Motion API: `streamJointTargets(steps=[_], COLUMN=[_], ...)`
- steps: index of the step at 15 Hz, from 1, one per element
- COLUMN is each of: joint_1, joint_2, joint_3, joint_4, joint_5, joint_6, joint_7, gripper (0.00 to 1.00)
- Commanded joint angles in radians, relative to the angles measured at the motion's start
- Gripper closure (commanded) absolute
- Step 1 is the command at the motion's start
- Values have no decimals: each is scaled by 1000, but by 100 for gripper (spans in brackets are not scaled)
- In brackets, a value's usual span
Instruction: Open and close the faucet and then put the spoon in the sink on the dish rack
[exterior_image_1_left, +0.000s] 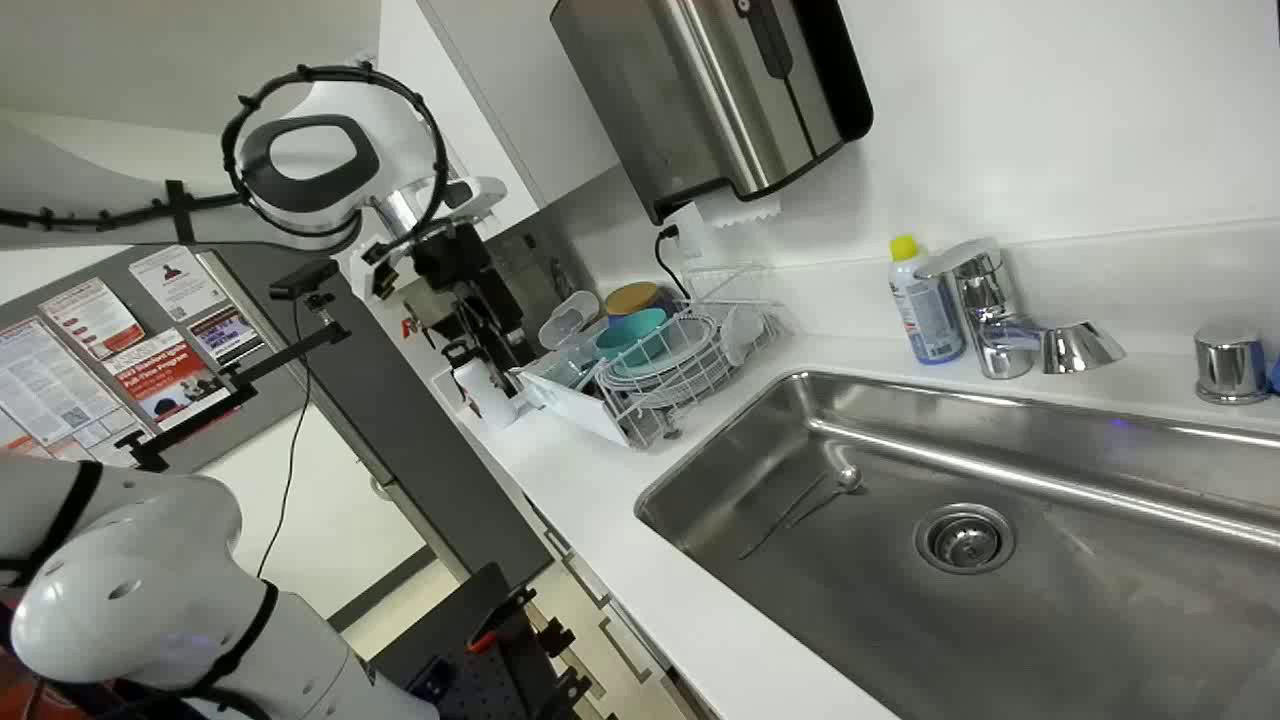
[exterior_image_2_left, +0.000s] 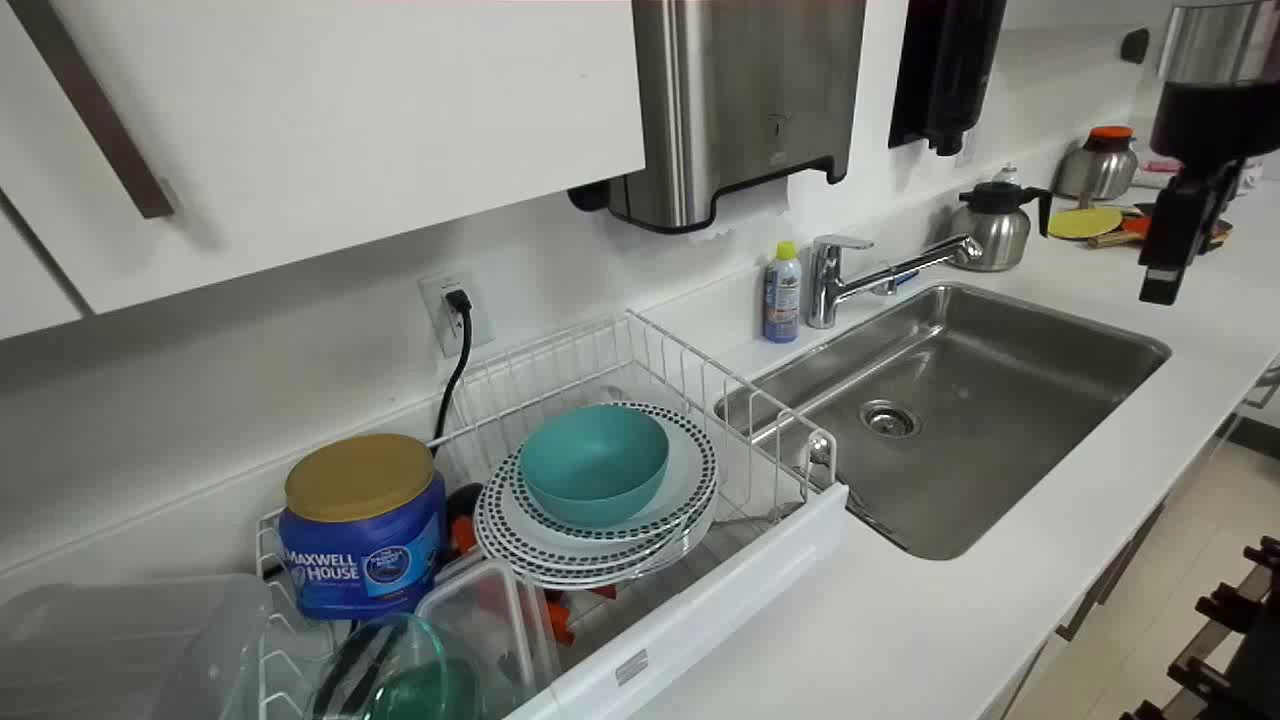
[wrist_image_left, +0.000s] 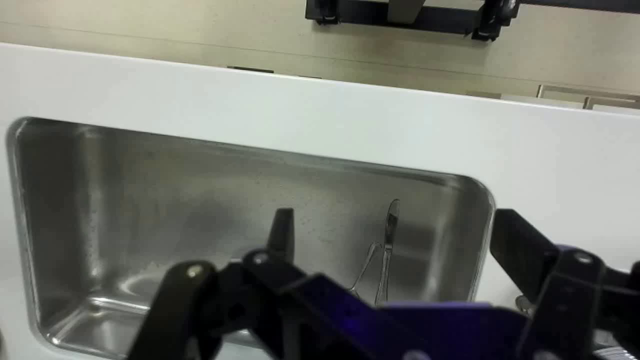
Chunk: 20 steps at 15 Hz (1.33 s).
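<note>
Pincer (wrist_image_left: 392, 230) gapes wide, holding nothing, well apart from the faucet (exterior_image_1_left: 985, 300). The spoon (exterior_image_1_left: 849, 479) lies in the sink (exterior_image_1_left: 1120, 570) just beside a knife (wrist_image_left: 388, 242), so a sloppy grasp could snag both. The sink's wall toward the dish rack (exterior_image_2_left: 695, 612) may crowd a descent, though room opens toward the drain (exterior_image_1_left: 966, 540).

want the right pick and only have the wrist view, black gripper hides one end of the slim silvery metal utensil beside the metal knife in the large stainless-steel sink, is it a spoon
Observer: Yes, in an exterior view that end of the silvery metal spoon widens into a shiny rounded scoop.
Operator: good, and what's in the white wire dish rack
Observer: In an exterior view, a round teal bowl sits on a stack of white plates.
</note>
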<state>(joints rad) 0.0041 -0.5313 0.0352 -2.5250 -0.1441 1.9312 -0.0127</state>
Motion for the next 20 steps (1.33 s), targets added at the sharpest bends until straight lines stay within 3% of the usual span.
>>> streamJointTargets(steps=[1,13,20], joint_1=[4,4,-34], joint_2=[0,0,154], joint_3=[-3,-3,-54], joint_4=[2,2,124], joint_5=[-1,-1,63], joint_6=[-2,-2,201], joint_7=[2,2,85], gripper=[0,0,0])
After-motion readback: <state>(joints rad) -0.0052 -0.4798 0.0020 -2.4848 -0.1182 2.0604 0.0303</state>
